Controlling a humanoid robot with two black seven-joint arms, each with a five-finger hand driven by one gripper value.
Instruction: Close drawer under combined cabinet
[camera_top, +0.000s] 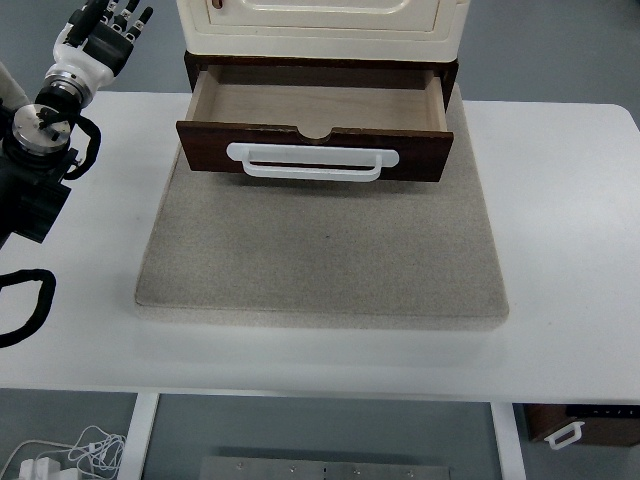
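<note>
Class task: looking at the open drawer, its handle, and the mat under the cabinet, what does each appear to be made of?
Drawer: probably wood, with a dark brown glossy front and a paler, matte, grained inside.
Handle: likely white plastic, smooth and evenly coloured; painted metal is possible.
Mat: seemingly felt or foam, beige, speckled, matte, with thick soft-looking edges.

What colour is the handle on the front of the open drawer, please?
White. The handle stands out against the dark brown drawer front in the top view.

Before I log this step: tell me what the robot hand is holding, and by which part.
Nothing is held. The left robot hand is raised at the upper left, fingers relaxed, clear of the open drawer and its white handle.
</note>
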